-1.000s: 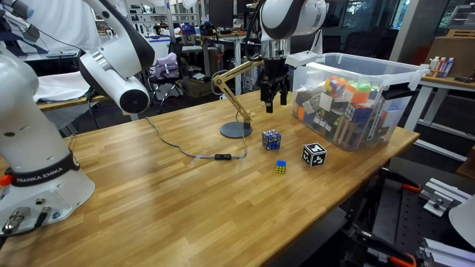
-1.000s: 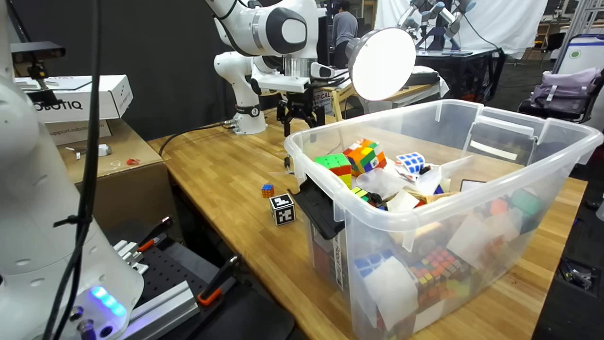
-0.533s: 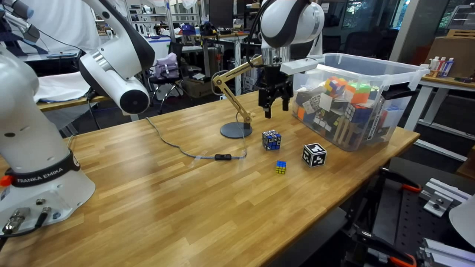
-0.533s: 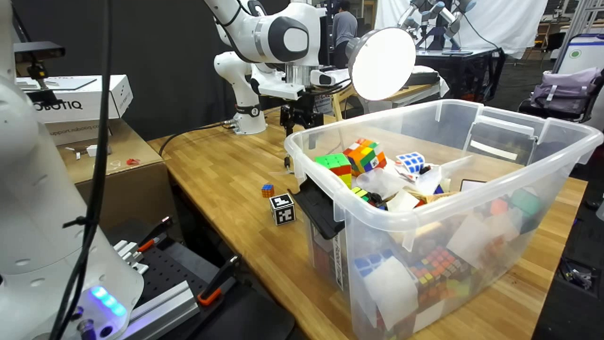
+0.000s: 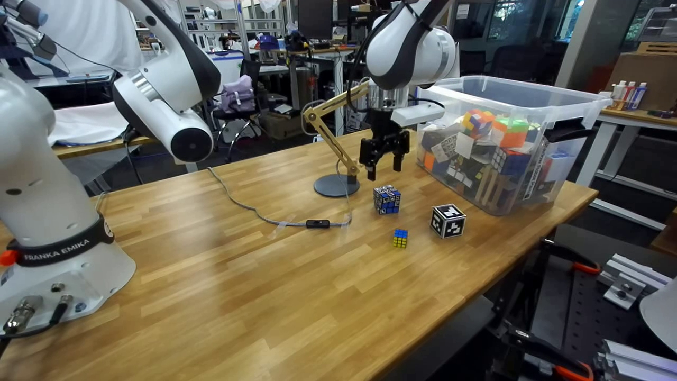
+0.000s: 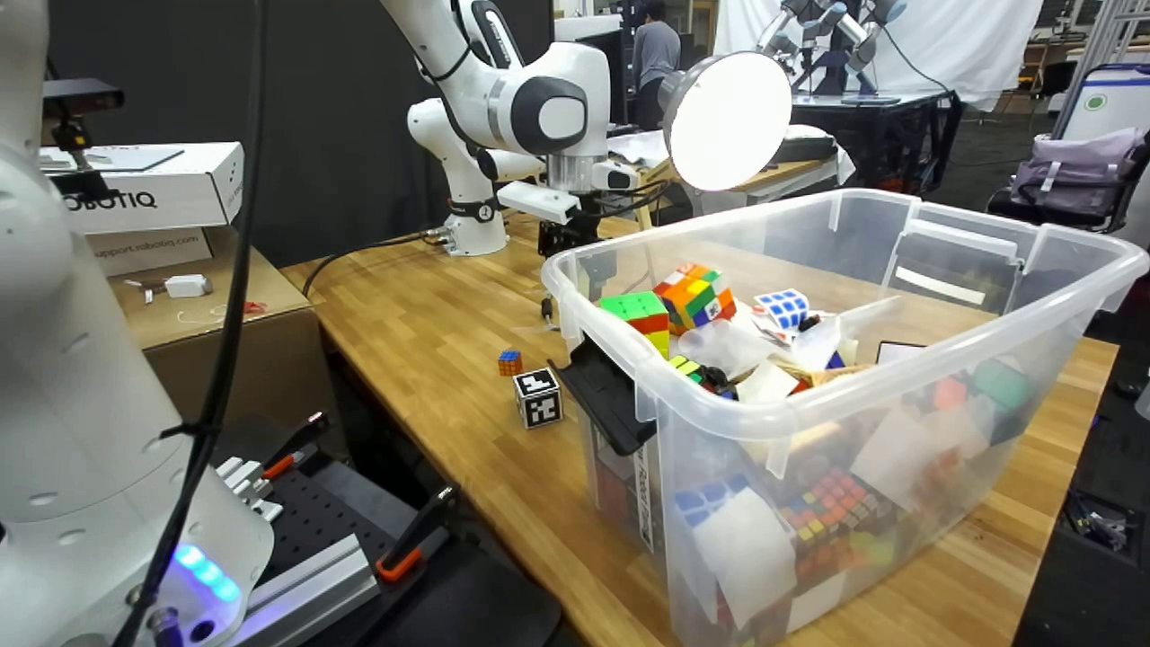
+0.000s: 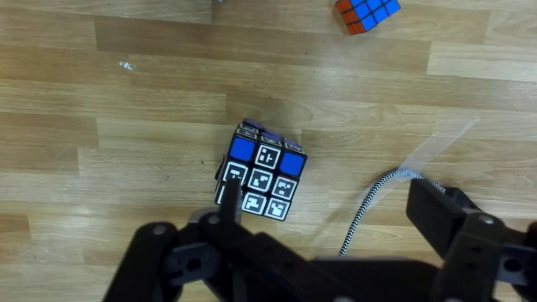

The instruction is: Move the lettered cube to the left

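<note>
The lettered cube (image 5: 387,200) is dark blue with pale black-and-white markings and sits on the wooden table. In the wrist view the lettered cube (image 7: 268,178) shows its marked top face, and the left finger covers part of its lower left corner. In an exterior view it is hidden behind the bin. My gripper (image 5: 384,171) is open and empty, above the table and slightly above and behind the cube, apart from it. In the wrist view my gripper (image 7: 329,195) has its fingers wide apart, with table and cord between them. It is partly hidden by the bin in an exterior view (image 6: 568,237).
A black-and-white patterned cube (image 5: 448,221) and a tiny blue-yellow cube (image 5: 400,238) stand nearby. A clear bin (image 5: 521,100) full of cubes stands beside the gripper. A lamp base (image 5: 336,186) and its cord with a switch (image 5: 318,224) lie close to the cube.
My gripper has moved down, and slightly left in an exterior view, closer to the lettered cube. Its fingers stay apart. The cubes have not moved.
</note>
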Motion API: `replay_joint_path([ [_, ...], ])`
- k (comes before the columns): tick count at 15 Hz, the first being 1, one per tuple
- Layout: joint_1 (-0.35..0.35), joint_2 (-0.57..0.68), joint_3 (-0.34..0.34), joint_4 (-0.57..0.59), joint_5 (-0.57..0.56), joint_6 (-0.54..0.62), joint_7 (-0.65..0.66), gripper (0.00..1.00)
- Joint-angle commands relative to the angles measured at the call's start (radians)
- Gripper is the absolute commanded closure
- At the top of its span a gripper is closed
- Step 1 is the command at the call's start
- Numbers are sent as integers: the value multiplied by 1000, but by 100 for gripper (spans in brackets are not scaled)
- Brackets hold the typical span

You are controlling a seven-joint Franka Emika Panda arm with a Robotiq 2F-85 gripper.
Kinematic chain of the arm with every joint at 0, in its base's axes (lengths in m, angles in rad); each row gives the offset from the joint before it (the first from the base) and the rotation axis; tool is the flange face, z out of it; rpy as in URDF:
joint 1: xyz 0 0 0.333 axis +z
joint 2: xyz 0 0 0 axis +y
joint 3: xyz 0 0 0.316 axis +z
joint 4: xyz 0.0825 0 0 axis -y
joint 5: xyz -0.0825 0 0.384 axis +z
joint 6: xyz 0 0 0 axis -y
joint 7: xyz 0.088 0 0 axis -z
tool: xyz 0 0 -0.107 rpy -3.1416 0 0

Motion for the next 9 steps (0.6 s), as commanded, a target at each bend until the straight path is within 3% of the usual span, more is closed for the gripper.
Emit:
replay_joint_path([
  [1, -9, -1, 9, 1, -6, -1, 4, 0],
  [9, -6, 8, -6, 5, -18, 1, 30, 0],
])
